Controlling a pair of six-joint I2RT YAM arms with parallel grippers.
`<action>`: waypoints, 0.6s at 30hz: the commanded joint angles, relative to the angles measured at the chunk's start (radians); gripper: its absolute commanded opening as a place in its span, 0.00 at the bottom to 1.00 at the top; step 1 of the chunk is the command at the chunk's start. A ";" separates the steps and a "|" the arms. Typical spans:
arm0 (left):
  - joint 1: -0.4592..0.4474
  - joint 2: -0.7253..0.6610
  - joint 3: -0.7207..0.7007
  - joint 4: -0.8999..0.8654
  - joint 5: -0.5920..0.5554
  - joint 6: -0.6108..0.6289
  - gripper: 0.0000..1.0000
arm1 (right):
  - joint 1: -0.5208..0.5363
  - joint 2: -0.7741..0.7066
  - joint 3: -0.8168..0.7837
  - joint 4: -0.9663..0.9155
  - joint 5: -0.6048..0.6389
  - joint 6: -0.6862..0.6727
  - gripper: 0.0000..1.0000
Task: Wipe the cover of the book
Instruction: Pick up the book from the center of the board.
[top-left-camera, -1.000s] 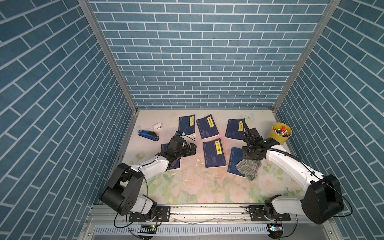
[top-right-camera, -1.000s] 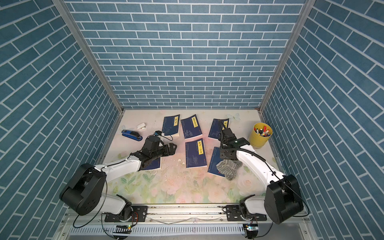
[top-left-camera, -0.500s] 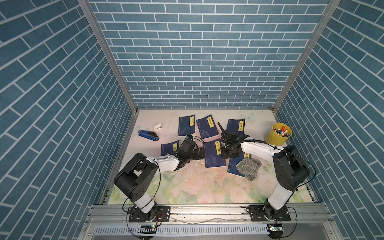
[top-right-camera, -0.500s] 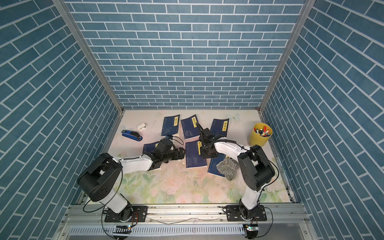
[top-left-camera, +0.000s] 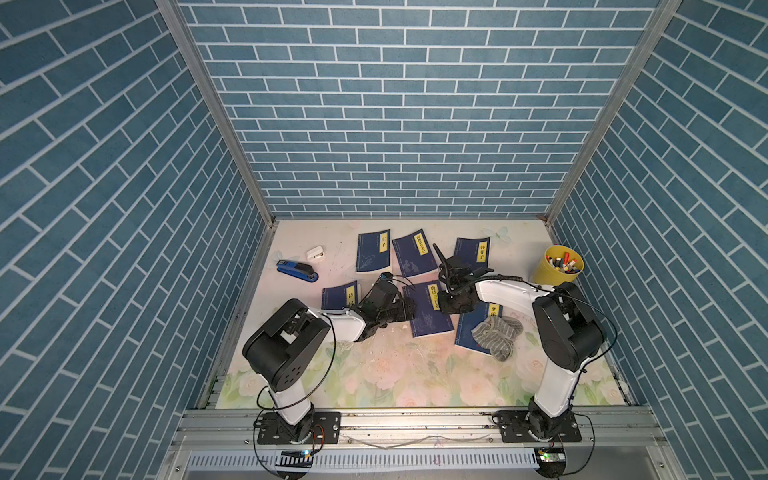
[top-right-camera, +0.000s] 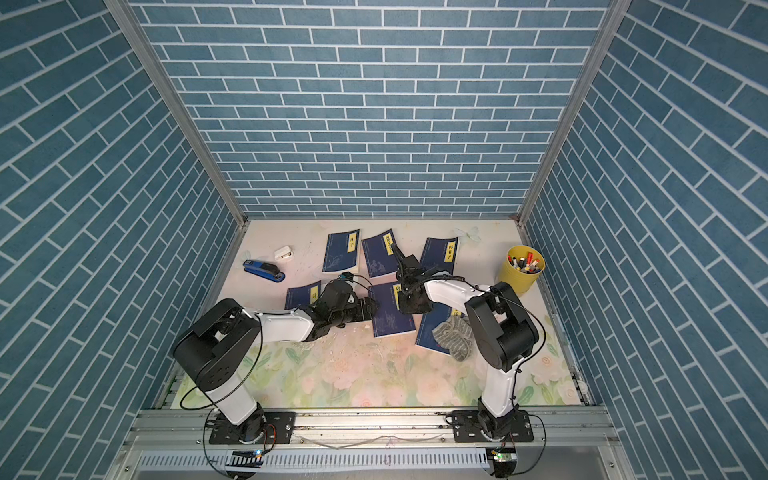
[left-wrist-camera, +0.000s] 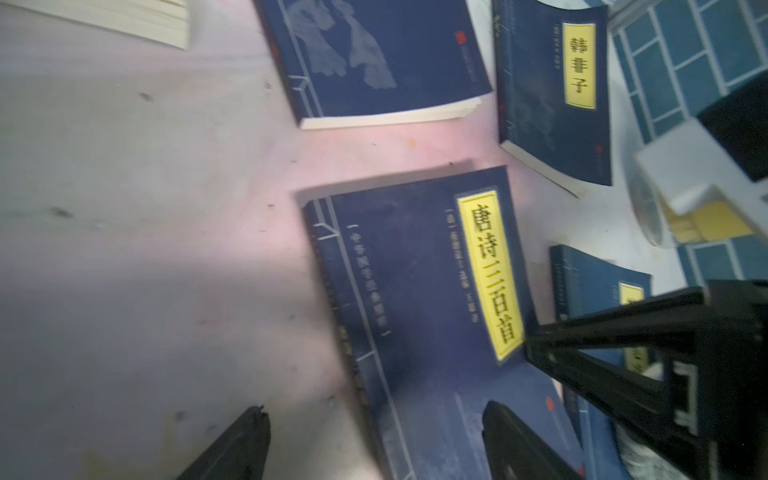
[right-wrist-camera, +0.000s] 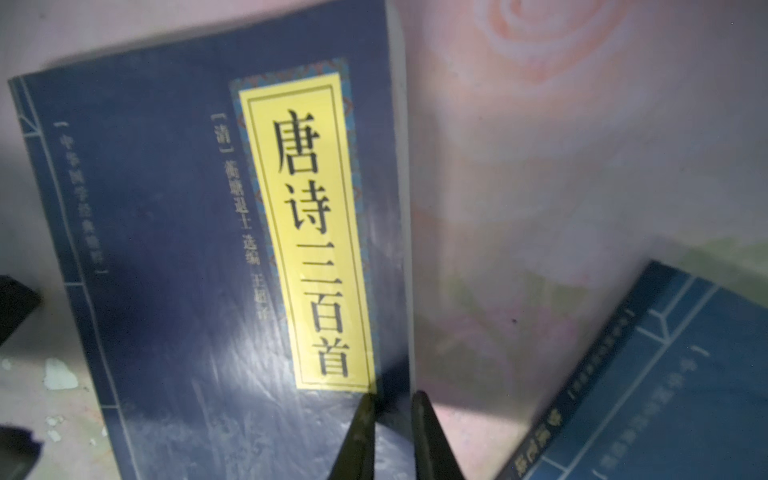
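Note:
The book (top-left-camera: 428, 320), dark blue with a yellow title label, lies flat mid-table in both top views (top-right-camera: 390, 318). My left gripper (left-wrist-camera: 376, 407) is open, low over the book's (left-wrist-camera: 415, 291) spine edge, one finger on the table side and one over the cover. My right gripper (right-wrist-camera: 392, 397) is at the opposite long edge of the book (right-wrist-camera: 187, 249), jaws closed to a narrow gap with that edge between them. A grey striped cloth (top-left-camera: 496, 334) lies loose on another blue book (top-left-camera: 467, 332) to the right, held by neither gripper.
Several more blue books lie around: three at the back (top-left-camera: 373, 257) (top-left-camera: 415, 258) (top-left-camera: 471, 253) and one at the left (top-left-camera: 338, 296). A yellow cup of pens (top-left-camera: 559, 266) stands at the back right. A blue stapler (top-left-camera: 296, 271) and a small white object (top-left-camera: 316, 253) lie back left.
Both arms have swung inward to the middle book. The right gripper came left from beside the cloth and closed its jaws. The left jaws have narrowed slightly.

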 joint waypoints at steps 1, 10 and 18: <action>-0.008 0.046 -0.004 0.086 0.155 -0.023 0.82 | 0.011 0.047 -0.065 0.011 -0.025 0.041 0.17; -0.007 0.059 -0.002 0.188 0.257 -0.065 0.59 | 0.039 0.033 -0.124 0.065 -0.100 0.076 0.16; -0.007 -0.010 0.034 0.021 0.187 0.010 0.25 | 0.050 0.015 -0.114 0.096 -0.134 0.063 0.16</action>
